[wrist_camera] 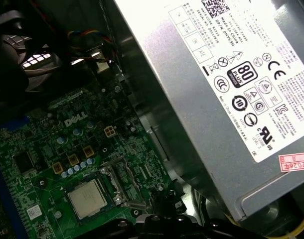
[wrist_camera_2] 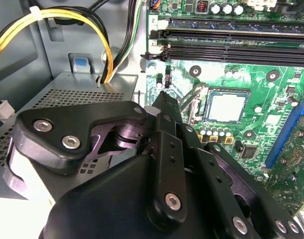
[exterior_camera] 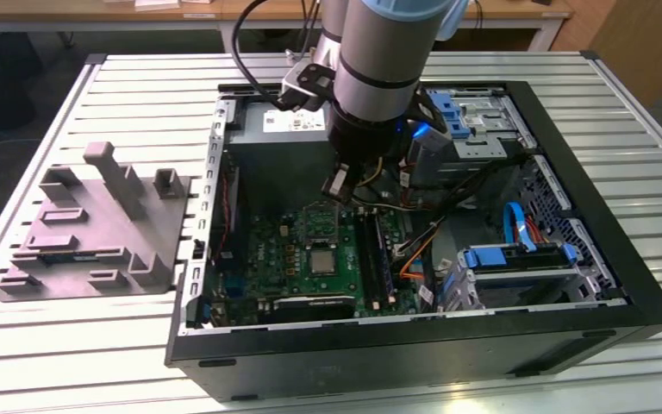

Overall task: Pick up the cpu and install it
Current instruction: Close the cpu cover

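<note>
Chip (wrist_camera_2: 227, 107) sits in its socket; I'd treat it as light, stiff, fragile, gripped by 2 edges. Claw (wrist_camera_2: 163, 95) looks closed, empty.

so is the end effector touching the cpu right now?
Apart. In the second wrist view the end effector tip sits beside the socket, with bare green board between it and the cpu, which lies in the socket.

cpu (wrist_camera_2: 227, 107) in board socket (wrist_camera_2: 194, 102), inside case (exterior_camera: 607, 285)
</note>
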